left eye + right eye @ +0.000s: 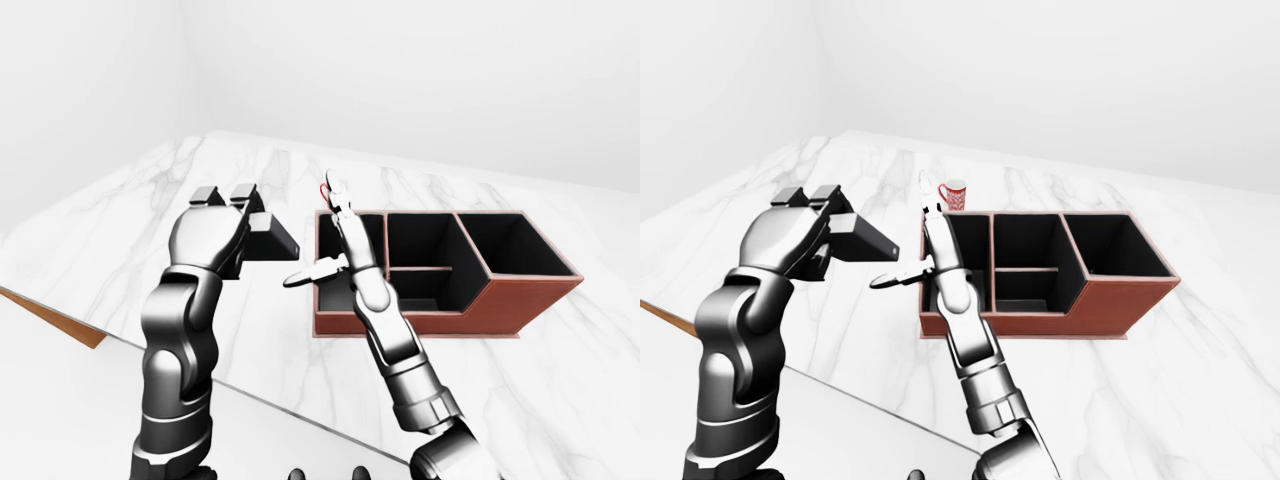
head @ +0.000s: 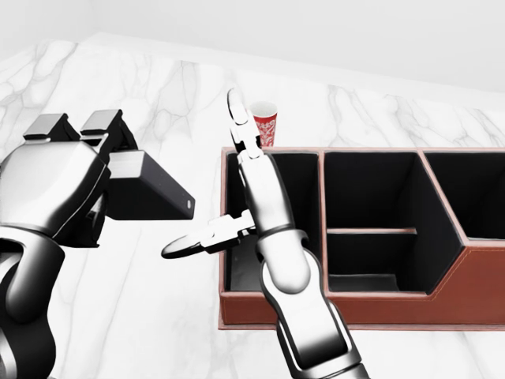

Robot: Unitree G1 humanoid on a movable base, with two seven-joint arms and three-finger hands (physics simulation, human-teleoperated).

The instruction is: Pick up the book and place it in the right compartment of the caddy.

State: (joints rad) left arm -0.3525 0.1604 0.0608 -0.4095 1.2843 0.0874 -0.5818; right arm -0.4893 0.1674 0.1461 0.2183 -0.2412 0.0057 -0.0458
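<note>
Two hands up: left hand [image 2: 118, 170] clamps book [image 2: 150, 189]; right hand [image 2: 237, 181] splayed open, empty, over caddy [image 2: 379, 308] left end. Risks clipping right hand, dropping short of right compartment [image 2: 473, 197].

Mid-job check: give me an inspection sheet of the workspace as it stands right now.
Surface: white marble counter, brown edge at the views' lower left.
Job's things: dark book held above the counter, left of the caddy; the right compartment shows nothing inside.
Clutter: red patterned cup past the caddy's left end.
Grippers: left hand closed on the book; right hand open, fingers spread over the caddy's left compartment.
Cables: nothing seen.
Surroundings: plain white walls.
</note>
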